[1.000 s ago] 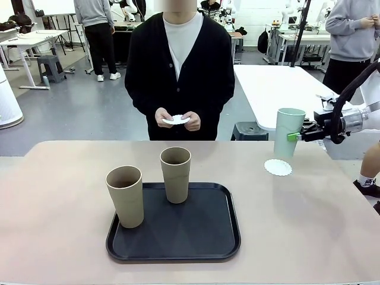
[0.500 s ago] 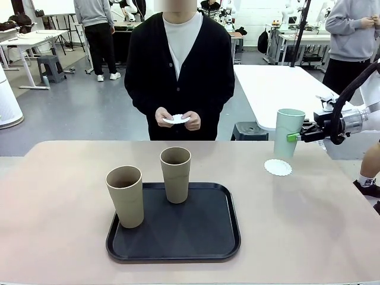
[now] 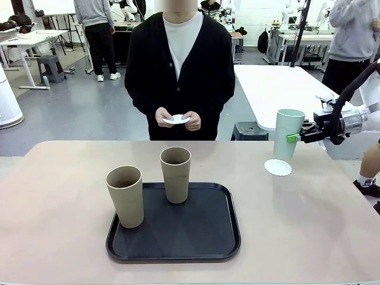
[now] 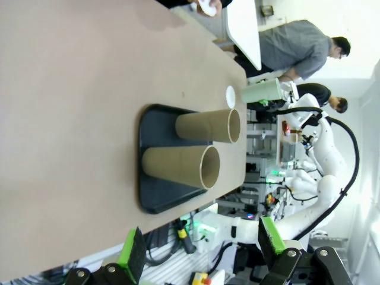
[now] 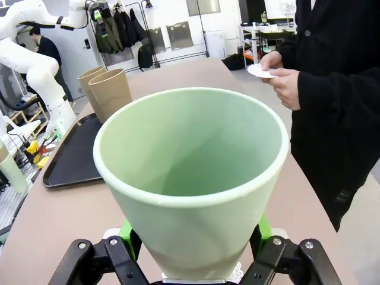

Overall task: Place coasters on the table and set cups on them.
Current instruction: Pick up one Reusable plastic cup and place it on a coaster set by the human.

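The mint green cup (image 3: 289, 132) hangs upright just above a white scalloped coaster (image 3: 278, 167) at the table's (image 3: 59, 225) far right, with my right gripper (image 3: 295, 137) shut on its side. In the right wrist view the green cup (image 5: 190, 172) stands between the green pads (image 5: 126, 231), and the coaster's edge (image 5: 237, 273) peeks out below. Two tan cups (image 3: 125, 196) (image 3: 176, 174) stand on the black tray (image 3: 178, 237). The person across the table holds more coasters (image 3: 176, 119) in both hands. My left gripper (image 4: 200, 246) is open and off the table's near left edge, looking at the tan cups (image 4: 190, 148).
The black tray (image 4: 155, 196) sits at the table's middle front. The person stands close at the far edge, hands (image 5: 285, 83) over it. A white table (image 3: 279, 89) stands behind on the right. Bare tabletop lies left of the tray and between the tray and the coaster.
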Robot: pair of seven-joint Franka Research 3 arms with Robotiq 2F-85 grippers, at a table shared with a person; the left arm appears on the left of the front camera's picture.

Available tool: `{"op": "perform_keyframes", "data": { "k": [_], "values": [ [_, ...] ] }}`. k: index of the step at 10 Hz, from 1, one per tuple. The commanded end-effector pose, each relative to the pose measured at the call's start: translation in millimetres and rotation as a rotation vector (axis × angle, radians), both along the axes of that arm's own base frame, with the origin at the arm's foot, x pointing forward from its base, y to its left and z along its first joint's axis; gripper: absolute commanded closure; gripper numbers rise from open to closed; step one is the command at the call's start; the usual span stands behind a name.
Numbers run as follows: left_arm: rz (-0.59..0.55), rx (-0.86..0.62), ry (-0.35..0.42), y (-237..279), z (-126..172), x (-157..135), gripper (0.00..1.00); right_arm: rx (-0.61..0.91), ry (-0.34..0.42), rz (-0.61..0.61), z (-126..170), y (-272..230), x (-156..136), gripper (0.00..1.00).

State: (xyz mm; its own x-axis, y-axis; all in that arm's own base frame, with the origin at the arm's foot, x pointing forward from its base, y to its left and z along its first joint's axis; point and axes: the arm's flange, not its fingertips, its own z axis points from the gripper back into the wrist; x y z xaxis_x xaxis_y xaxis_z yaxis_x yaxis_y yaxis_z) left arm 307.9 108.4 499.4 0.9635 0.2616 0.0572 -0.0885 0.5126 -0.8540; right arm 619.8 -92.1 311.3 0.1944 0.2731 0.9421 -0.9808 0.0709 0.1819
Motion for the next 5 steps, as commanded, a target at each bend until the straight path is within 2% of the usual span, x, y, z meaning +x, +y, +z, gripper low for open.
{"op": "perform_keyframes", "data": {
  "k": [1,5],
  "values": [
    [-0.001,-0.011,-0.010,1,0,0,0.00,-0.003,-0.049,0.029,-6,7,-11,0.15],
    [-0.001,-0.011,-0.010,1,0,0,0.00,-0.034,-0.081,0.060,-17,18,-22,0.15]
  ]
}}
